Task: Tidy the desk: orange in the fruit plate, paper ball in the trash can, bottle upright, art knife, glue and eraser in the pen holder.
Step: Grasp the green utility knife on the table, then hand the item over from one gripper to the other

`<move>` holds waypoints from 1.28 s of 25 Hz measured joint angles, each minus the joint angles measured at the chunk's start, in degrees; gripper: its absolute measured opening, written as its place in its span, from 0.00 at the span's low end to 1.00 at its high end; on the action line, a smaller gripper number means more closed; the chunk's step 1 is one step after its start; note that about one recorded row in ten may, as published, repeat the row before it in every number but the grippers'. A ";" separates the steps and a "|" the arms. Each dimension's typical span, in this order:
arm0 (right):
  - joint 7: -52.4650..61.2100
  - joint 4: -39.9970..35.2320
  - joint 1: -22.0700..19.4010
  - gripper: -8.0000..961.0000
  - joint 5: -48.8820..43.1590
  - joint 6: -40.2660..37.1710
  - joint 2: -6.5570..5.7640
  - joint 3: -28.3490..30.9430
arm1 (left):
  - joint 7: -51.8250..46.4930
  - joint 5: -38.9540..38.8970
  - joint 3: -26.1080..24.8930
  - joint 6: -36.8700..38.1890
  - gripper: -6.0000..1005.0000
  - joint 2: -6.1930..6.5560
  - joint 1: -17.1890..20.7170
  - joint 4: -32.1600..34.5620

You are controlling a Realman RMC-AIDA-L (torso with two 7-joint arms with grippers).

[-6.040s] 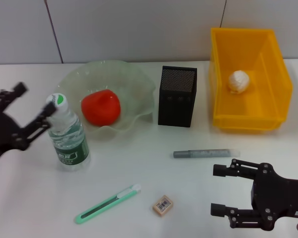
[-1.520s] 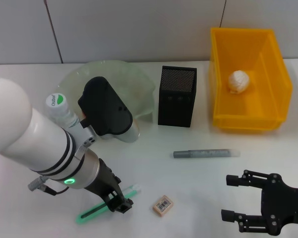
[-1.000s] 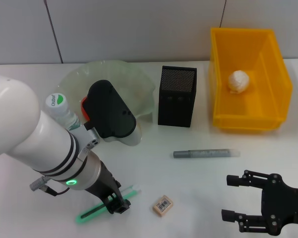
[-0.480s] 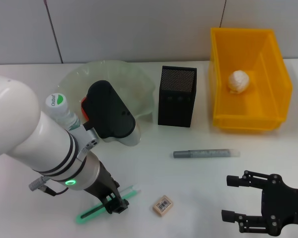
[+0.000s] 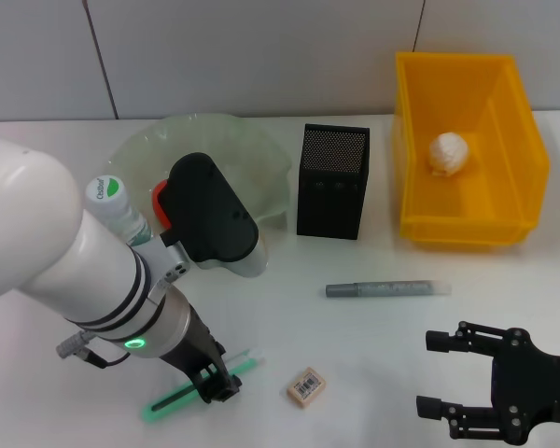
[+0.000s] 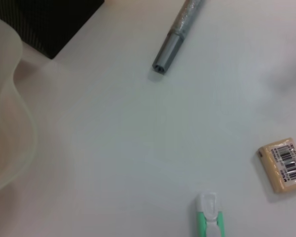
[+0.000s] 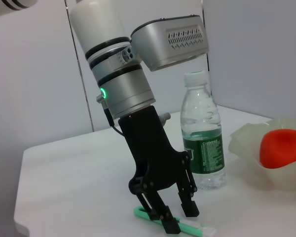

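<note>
Now down over the knife (image 5: 202, 384) with the left gripper (image 7: 170, 213), fingers parted astride the green handle on the table near the eraser (image 5: 305, 386). Best closed squarely across mid-handle before lifting toward the holder (image 5: 333, 181). Right gripper (image 5: 436, 373) parked, spread wide.

Mint-green and white plastic art knife (image 5: 201, 384) beneath the black left pincer (image 7: 170, 217), fingers apart either side of it. Tan rectangular eraser (image 5: 305, 386) with a white barcode label just to the right. Silver-grey glue stick (image 5: 387, 288) farther right and back. Black mesh pen holder (image 5: 333, 181) behind. Clear plastic bottle (image 7: 202, 153), green label, white-green cap. Red-orange fruit (image 7: 283, 148) in a translucent pale-green wavy plate (image 5: 261, 163). White paper ball (image 5: 447, 154) in a bright yellow bin (image 5: 521, 177).
</note>
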 joint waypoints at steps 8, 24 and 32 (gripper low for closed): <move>0.00 0.00 -0.03 0.81 0.00 -0.04 0.00 0.00 | -0.02 1.12 0.31 -0.01 0.35 0.00 -0.62 -1.36; 0.25 0.00 -0.25 0.81 0.00 -0.08 0.00 0.05 | -0.01 1.00 1.73 0.14 0.24 0.00 -1.18 -0.63; 0.43 0.00 -0.50 0.81 0.00 -0.19 0.00 0.45 | -0.10 0.81 1.10 0.80 0.19 0.03 -0.06 8.74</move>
